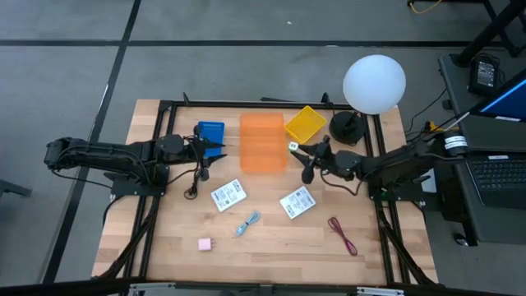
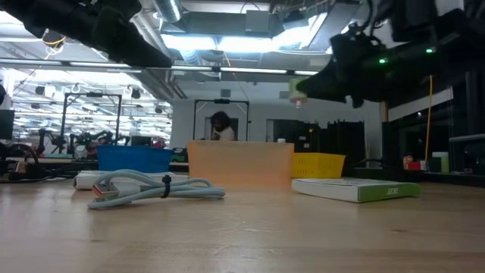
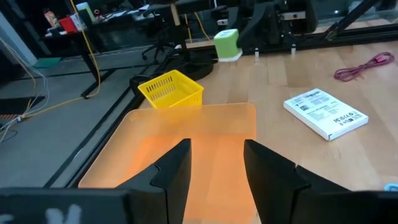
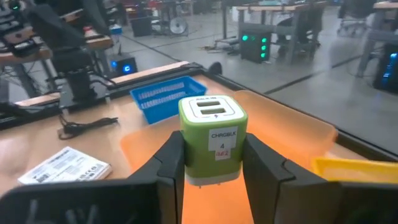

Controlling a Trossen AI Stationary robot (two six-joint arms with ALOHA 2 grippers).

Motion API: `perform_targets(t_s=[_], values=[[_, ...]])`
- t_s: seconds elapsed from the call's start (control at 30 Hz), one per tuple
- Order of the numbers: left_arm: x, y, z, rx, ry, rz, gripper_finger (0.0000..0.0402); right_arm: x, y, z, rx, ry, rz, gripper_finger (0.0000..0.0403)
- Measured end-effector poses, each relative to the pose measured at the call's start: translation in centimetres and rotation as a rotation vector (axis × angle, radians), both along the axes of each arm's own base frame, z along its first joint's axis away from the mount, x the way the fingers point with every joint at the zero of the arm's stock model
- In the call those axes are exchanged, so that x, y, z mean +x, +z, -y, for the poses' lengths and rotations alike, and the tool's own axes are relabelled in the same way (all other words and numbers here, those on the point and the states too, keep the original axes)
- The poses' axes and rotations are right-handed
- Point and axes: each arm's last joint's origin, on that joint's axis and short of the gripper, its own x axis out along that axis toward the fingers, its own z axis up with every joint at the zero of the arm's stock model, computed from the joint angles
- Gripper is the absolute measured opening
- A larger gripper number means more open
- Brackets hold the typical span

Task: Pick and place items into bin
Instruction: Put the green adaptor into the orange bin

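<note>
Hovering at the orange bin's (image 1: 263,143) right edge in the high view, the right gripper (image 1: 297,148) shows, in its wrist view, jaws clamped on the green charger cube (image 4: 212,138), bin just leftward, nearer than the empty, parted left gripper (image 3: 214,163).

Three bins stand at the far side: one blue (image 1: 210,131), one orange (image 1: 262,142), one yellow (image 1: 305,123). Nearer lie two white packets (image 1: 228,195) (image 1: 297,202). There are three cords, black (image 1: 197,179), light-blue (image 1: 248,222) and dark-red (image 1: 343,235), plus one pink cube (image 1: 205,244) and one green charger cube (image 4: 212,138).
</note>
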Motion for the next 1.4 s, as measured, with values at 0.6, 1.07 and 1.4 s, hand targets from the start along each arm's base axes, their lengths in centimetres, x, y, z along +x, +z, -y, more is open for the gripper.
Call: perform_targets(t_s=[0.6, 1.07, 1.4], values=[[0.0, 0.0, 0.0, -0.002, 0.003, 0.000, 0.0143, 9.8, -2.8, 4.3, -0.037, 0.005, -0.219, 0.0107], [-0.1, -0.3, 0.0, -0.050, 0.017, -0.016, 0.0143, 12.3, -3.2, 6.2, -0.036, -0.036, -0.283, 0.0126], [-0.1, -0.5, 0.0, -0.093, 0.018, -0.023, 0.0143, 11.9, -3.3, 7.7, 0.059, -0.101, -0.235, 0.0140]])
